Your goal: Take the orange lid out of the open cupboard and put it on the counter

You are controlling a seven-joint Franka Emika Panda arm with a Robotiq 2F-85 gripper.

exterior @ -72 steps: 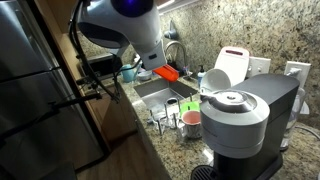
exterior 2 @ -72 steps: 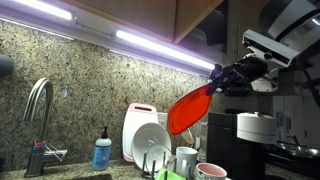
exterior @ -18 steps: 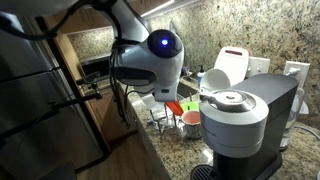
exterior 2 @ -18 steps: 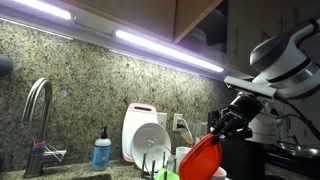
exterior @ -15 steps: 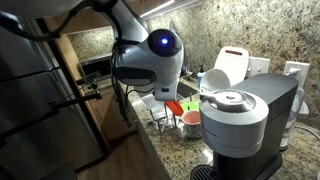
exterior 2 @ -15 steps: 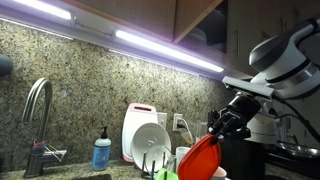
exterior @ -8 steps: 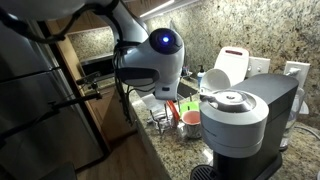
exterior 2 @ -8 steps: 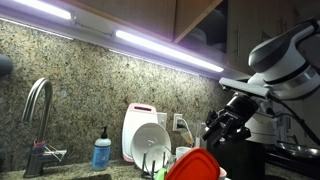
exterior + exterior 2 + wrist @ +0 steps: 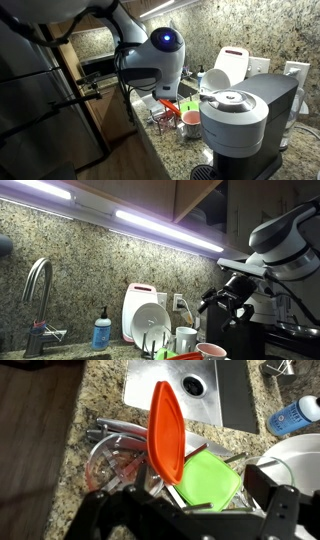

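The orange lid [image 9: 165,440] is a flat, bright orange-red plastic piece with rounded corners. In the wrist view it stands on its long edge, its flat face seen at an angle and leaning a little rather than lying flat. One end overlaps the rim of the steel sink [image 9: 140,385], and the rest runs away from the sink, just beside the basin. Whether its lower edge touches the counter [image 9: 95,410] cannot be told. The counter is polished granite speckled beige, brown and black. It borders the sink, and in an exterior view [image 9: 170,148] it runs on well away from the sink.
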